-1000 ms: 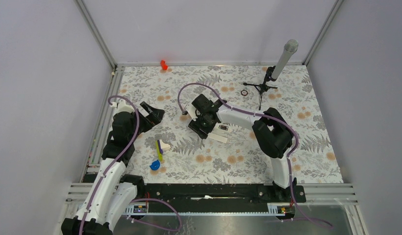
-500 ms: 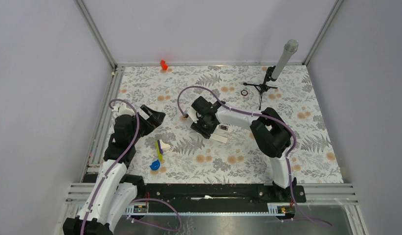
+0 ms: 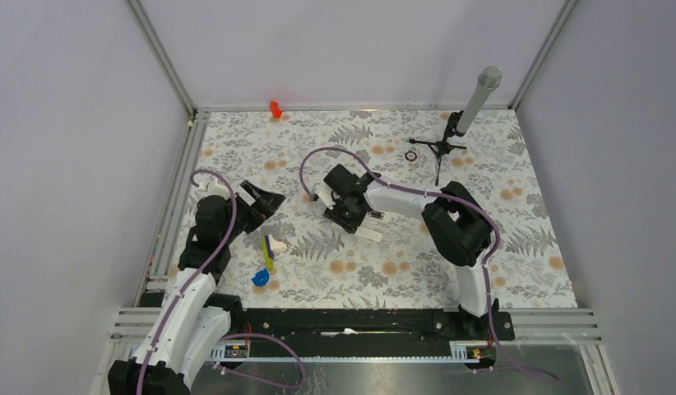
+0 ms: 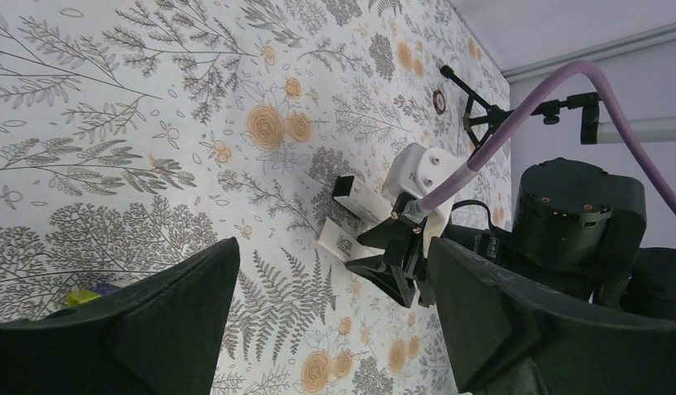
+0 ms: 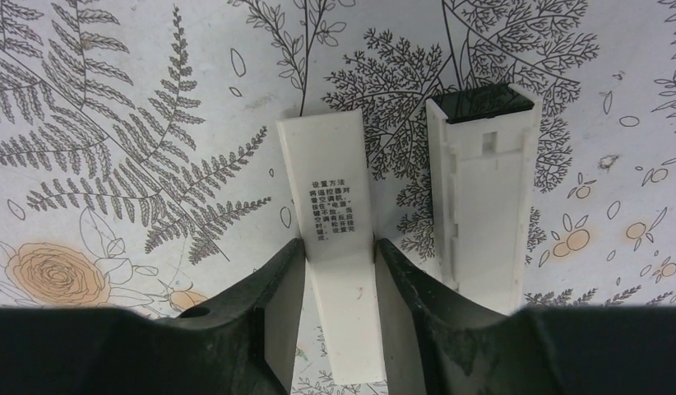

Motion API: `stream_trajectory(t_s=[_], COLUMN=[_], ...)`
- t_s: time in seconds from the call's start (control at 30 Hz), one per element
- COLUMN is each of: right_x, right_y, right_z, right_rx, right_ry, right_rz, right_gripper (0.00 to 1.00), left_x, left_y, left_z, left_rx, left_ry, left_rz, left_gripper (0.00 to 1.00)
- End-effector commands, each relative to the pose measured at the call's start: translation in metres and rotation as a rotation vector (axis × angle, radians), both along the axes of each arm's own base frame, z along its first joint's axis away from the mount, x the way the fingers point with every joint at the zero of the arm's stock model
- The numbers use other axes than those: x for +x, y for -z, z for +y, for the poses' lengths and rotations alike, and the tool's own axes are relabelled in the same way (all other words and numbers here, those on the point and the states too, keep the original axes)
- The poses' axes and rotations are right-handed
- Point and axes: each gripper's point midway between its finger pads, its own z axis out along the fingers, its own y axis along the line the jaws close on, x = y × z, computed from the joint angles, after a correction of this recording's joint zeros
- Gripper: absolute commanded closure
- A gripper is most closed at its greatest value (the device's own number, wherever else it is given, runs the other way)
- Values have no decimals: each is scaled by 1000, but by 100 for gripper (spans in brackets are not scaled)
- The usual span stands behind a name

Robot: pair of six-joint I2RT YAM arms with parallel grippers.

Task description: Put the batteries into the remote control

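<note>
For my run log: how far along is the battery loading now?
Done: the white cover is off the remote control, whose open compartment holds the batteries. In hand: the right gripper clamps that cover. The left gripper is open, holding nothing. Left: refit the cover.

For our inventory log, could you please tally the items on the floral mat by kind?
Remote control body: 1
Battery cover: 1
Yellow-white-blue toy cluster: 1
Black ring: 1
Small red object: 1
Microphone on tripod: 1
Total: 6
</note>
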Motion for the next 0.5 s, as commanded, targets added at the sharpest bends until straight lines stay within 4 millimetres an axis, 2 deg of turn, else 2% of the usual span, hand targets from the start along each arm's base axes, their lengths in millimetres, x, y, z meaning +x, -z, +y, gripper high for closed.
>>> stream_trajectory(t_s=[0.0,0.17,0.47], right_x=[-17,-10,-14], right_y=[12,-4,-27], right_z=[-11,-4,10], right_rx=[-18,68,203], right_ry=[-1,9,-6], right_rz=[40,-40,-74], right_gripper=[61,68,69], left_x=[2,-3,-7], left_y=[-9,12,34], left_z=[-13,-27,-51], left_rx=[-70,-155,-262], left_ry=[60,112,228], left_rz=[-32,36,126], left_gripper=[12,16,20])
